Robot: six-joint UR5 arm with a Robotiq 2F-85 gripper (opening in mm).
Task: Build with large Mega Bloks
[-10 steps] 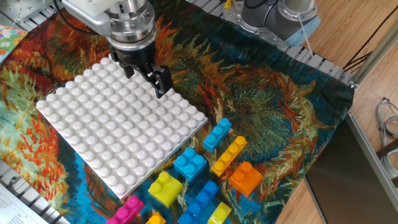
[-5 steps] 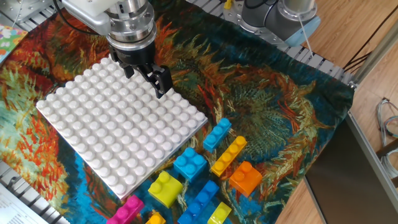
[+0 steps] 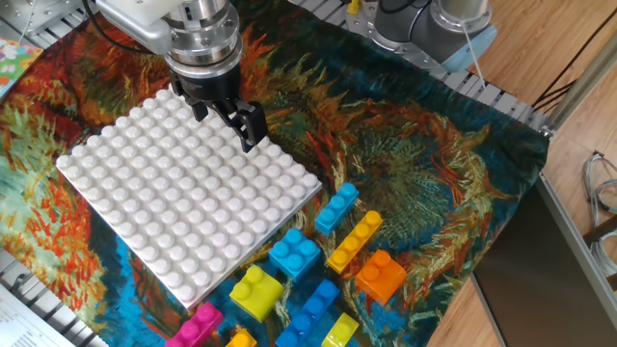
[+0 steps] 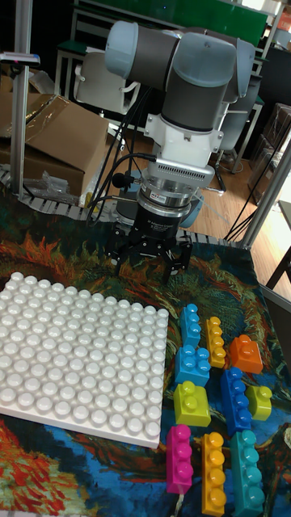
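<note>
The large Mega Bloks lie loose on the patterned cloth to the right of the white baseplate. Among them are a light blue one, a long orange one, a squat orange one, a yellow one, a dark blue one and a pink one. My gripper hangs over the baseplate's far edge. It is open, with nothing between its fingers. No brick stands on the baseplate.
The arm's base is mounted at the table's far side. A cardboard box stands behind the table at the left. Cables lie past the table's right edge. The bricks reach the cloth's front edge.
</note>
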